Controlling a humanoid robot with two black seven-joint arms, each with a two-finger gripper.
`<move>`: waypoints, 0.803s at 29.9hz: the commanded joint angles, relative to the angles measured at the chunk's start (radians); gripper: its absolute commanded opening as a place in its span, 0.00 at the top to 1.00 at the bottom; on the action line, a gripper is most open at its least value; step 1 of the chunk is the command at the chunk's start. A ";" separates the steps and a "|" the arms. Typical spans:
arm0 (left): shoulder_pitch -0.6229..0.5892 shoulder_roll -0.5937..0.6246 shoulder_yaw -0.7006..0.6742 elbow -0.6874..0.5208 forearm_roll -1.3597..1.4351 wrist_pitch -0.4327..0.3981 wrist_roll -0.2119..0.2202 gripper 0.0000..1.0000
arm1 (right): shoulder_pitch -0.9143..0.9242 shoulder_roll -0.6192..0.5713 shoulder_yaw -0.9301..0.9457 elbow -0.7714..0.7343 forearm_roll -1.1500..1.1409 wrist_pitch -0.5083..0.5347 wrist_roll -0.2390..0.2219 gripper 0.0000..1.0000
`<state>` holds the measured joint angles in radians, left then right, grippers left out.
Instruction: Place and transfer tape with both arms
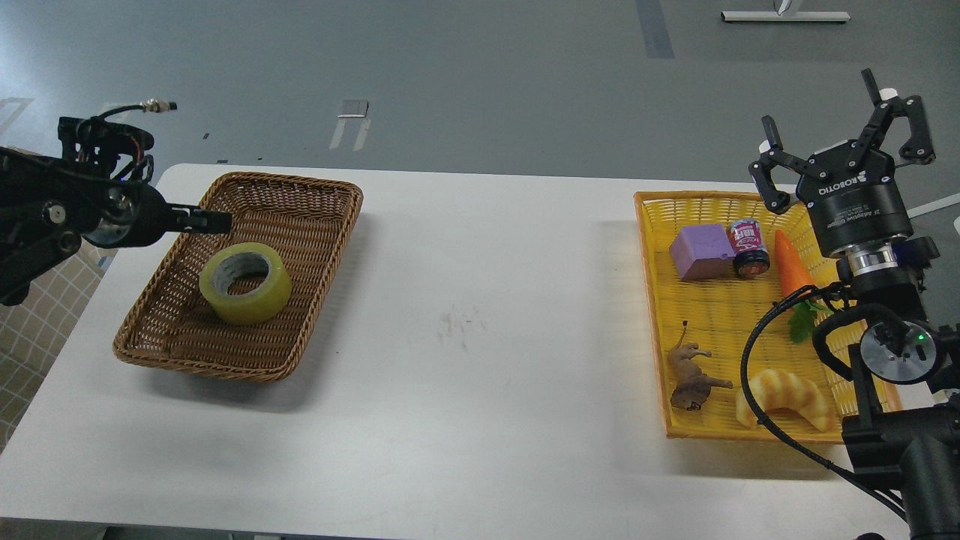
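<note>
Plainly, the tape (245, 283) lies just below and slightly right of the left claw (214, 221), flat on the floor of the brown wicker basket (315, 199), with its hollow grey-white core facing up, so its axis stands upright and a reach would come down over the rim or into the hole. The left claw shows only as a dark tip pointing right over the basket's far-left wall, apart from the roll; whether its fingers are spread or together I cannot tell. The right claw (844, 161) is well apart from the tape, across the white counter (480, 315), raised above the yellow basket (652, 315) with its fingers spread wide and holding nothing. By my judgement the left arm is by far the nearer. White lettering on the right claw's body reads ROBOTIQ; the smaller line beneath it is too fine to read with certainty.
</note>
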<state>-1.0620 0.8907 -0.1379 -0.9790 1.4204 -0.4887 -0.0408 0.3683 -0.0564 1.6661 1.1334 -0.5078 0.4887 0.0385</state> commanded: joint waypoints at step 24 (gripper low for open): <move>-0.104 -0.030 -0.285 0.002 -1.236 0.000 -0.042 0.02 | 0.006 -0.056 -0.016 0.008 -0.001 0.000 -0.002 0.00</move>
<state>-1.1698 0.8648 -0.4149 -0.9763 0.2801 -0.4886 -0.0765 0.3744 -0.0955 1.6553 1.1414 -0.5091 0.4887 0.0368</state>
